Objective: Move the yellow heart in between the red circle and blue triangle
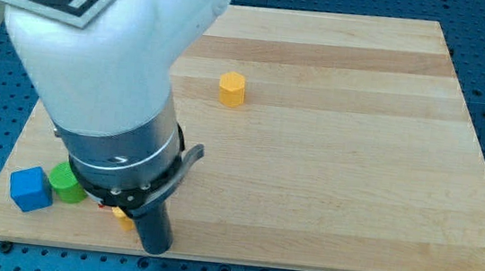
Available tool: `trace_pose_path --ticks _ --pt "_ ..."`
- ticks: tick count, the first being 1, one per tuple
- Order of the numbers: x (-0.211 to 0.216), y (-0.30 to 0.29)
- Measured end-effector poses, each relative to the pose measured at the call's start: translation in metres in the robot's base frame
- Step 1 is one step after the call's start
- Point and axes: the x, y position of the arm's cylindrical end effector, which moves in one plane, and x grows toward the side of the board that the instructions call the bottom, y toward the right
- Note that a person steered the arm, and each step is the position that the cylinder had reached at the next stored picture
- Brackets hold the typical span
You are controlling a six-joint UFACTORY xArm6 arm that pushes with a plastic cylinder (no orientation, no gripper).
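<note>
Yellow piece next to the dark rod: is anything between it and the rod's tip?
Nothing visible is. The yellow piece peeks out right beside the rod, just to the view's left of my tip. The arm hides its shape. No red circle or blue triangle shows, so I cannot tell whether the way onward is blocked.

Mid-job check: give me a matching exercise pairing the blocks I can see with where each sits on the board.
Things:
1. yellow hexagonal block
2. blue cube
3. green block
4. small yellow piece

Places:
A. partly hidden beside the rod, near the view's bottom
B. alone, up toward the view's top, away from the others
C. nearest the board's bottom-left corner
D. just right of the blue cube, partly behind the arm

Pairs: 1-B, 2-C, 3-D, 4-A

My tip sits just right of the small yellow piece.
</note>
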Motion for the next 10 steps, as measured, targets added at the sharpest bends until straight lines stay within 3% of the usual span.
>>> trace_pose_path --ticks 4,9,10 --pt "-0.001 -0.066" --pt "-0.022 -0.053" --pt "-0.011 -0.052"
